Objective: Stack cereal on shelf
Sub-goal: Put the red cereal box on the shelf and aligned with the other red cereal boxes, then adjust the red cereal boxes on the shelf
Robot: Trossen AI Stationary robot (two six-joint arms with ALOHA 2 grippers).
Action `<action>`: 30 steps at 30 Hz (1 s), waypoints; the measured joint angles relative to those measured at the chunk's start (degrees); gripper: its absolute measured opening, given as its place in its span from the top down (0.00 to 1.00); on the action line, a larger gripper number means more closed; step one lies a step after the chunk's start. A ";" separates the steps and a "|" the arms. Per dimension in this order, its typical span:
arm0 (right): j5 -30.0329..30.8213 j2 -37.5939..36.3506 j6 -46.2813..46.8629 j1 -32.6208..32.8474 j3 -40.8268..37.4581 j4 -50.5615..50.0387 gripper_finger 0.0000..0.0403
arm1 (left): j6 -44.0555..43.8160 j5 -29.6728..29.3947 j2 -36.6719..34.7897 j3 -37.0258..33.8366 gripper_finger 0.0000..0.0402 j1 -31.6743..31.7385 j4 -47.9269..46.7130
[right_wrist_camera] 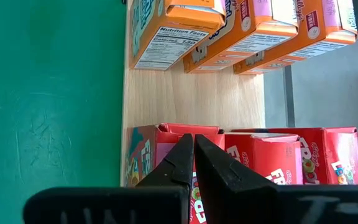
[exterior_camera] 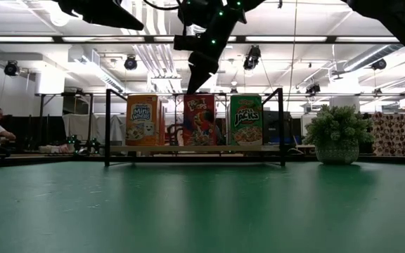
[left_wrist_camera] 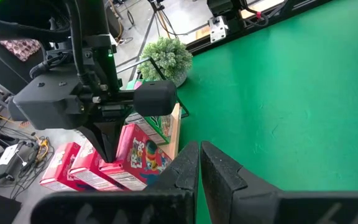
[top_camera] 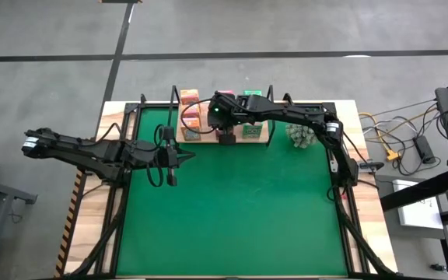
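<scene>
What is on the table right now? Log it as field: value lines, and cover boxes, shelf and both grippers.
shelf: wooden board with black wire uprights, at the far edge of the green mat
cereal: orange boxes, pink boxes and green boxes standing in rows on the shelf
right gripper: shut, directly above the front pink box
left gripper: shut, over the mat, away from the shelf
plant ball: beside the shelf
</scene>
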 joint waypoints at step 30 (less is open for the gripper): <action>0.42 -1.27 -0.98 -2.34 6.47 0.54 0.98 | 0.44 0.01 0.02 -0.07 1.00 0.00 0.04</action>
